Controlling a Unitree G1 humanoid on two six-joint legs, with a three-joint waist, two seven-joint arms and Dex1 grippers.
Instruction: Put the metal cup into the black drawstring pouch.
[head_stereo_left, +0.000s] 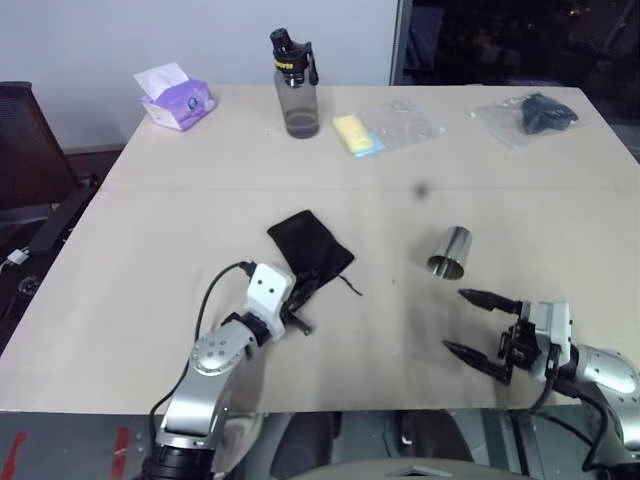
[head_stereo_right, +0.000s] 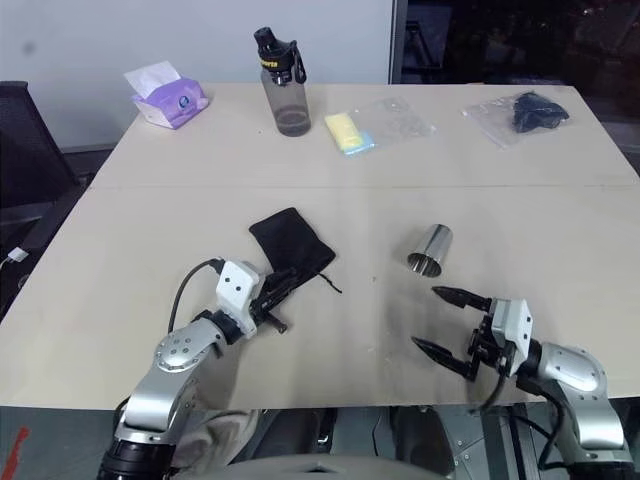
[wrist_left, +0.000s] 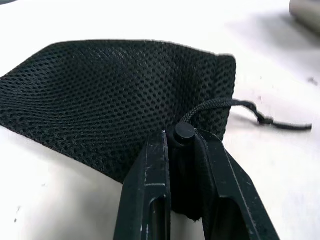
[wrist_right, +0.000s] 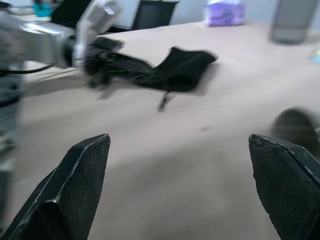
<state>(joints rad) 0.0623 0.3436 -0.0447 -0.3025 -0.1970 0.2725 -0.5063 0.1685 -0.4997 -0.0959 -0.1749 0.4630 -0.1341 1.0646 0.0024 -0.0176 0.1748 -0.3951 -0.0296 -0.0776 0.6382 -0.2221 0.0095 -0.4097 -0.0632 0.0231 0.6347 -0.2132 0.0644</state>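
The black drawstring pouch (head_stereo_left: 308, 245) lies flat on the table just left of centre, its cord (wrist_left: 250, 107) trailing to the right. My left gripper (wrist_left: 182, 137) is shut on the pouch's near edge, by the cord's stopper; in the head views it (head_stereo_left: 300, 295) reaches in from the lower left. The metal cup (head_stereo_left: 450, 251) lies on its side right of centre, its open mouth facing me. My right gripper (head_stereo_left: 455, 320) hovers wide open just in front of the cup, apart from it and holding nothing. The cup (wrist_right: 297, 127) sits beyond its right finger.
At the table's far side stand a grey bottle with a black cap (head_stereo_left: 295, 85), a purple tissue pack (head_stereo_left: 175, 98), a yellow item by a clear bag (head_stereo_left: 358, 135) and a dark item in a clear plastic bag (head_stereo_left: 530, 115). A dark chair (head_stereo_left: 25, 140) stands at the left.
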